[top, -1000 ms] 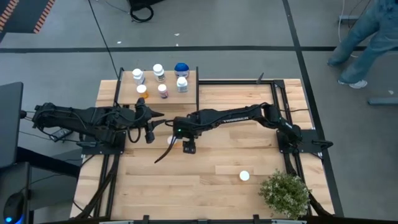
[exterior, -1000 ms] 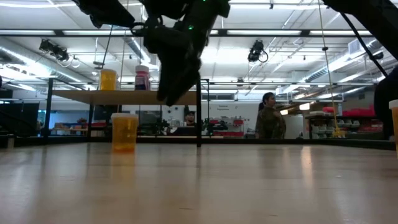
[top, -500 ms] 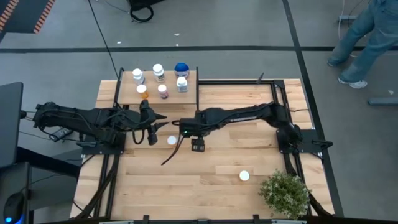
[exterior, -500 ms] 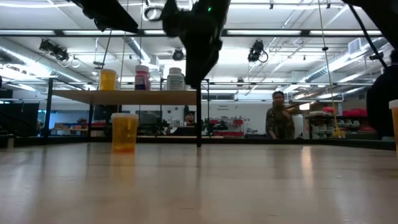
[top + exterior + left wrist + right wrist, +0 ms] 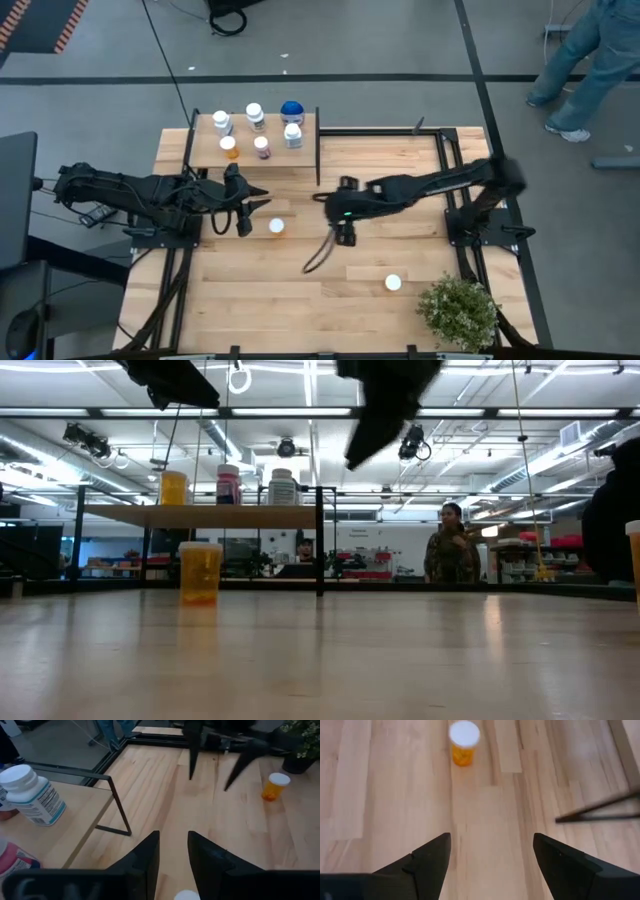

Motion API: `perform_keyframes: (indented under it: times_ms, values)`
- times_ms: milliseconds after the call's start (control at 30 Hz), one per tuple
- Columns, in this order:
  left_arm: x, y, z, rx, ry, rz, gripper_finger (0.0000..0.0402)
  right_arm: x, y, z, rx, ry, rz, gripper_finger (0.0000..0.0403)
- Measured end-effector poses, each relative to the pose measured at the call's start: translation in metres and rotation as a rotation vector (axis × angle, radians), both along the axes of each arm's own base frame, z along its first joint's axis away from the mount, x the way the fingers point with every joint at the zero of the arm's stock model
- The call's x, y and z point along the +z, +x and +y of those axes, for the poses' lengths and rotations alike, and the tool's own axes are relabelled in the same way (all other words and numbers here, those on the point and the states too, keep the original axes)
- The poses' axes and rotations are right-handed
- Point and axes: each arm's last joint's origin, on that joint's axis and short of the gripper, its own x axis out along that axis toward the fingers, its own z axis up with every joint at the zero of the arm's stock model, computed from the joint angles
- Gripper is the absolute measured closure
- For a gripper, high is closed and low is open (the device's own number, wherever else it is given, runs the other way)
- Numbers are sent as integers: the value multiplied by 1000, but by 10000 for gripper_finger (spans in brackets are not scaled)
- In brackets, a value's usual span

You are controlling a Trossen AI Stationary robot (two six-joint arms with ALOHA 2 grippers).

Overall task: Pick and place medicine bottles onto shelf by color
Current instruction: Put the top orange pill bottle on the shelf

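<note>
- The right end effector (image 5: 322, 198) is seen over the middle of the table (image 5: 300, 300), with its two fingers (image 5: 427, 860) spread wide; nothing is held between them.
- The left end effector (image 5: 258, 198) is found at the left side of the table, near the shelf (image 5: 305, 140). Its fingers (image 5: 145, 857) are only a narrow gap apart, and nothing is seen between them.
- An orange bottle with a white cap (image 5: 276, 227) stands upright on the table between the two end effectors, just beside the left one, and it is touched by neither.
- A second orange bottle (image 5: 393, 283) stands apart near the potted plant (image 5: 458, 310).
- On the shelf, six bottles are counted from above: three white ones (image 5: 253, 112), a blue-topped one (image 5: 291, 108), an orange one (image 5: 229, 145) and a pinkish one (image 5: 261, 144).
- In the low view the shelf is shown raised on its black frame, with an orange, a pink and a white bottle visible on it, and the orange bottle on the table is seen in front of it; this height is not shown from above.
- In the left wrist view a label on a white bottle (image 5: 30, 795) is shown.
- A person (image 5: 448, 555) is seen in the room behind the table in the low view.
</note>
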Motion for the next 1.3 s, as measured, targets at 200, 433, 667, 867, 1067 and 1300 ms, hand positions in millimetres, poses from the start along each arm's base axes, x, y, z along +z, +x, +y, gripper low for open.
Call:
perform_keyframes:
  times_ms: [200,433,667,867,1067,1300]
  values:
    - [3,4,-1,-10,15,-37,294,-22,-73,-11,-48,68,-286,111]
    - [1,33,-7,-87,78,-105,294,-58,-134,-16,-43,115,-606,111]
    - [-11,73,-7,-53,60,39,250,-73,-147,-14,-13,132,-652,111]
    - [-1,102,-7,-5,-37,264,167,-73,-148,-9,55,129,-637,111]
    - [-13,126,-9,37,-111,521,129,-75,-148,-5,106,88,-610,111]
    - [-60,135,-3,104,-216,831,136,-76,-148,-4,122,71,-601,111]
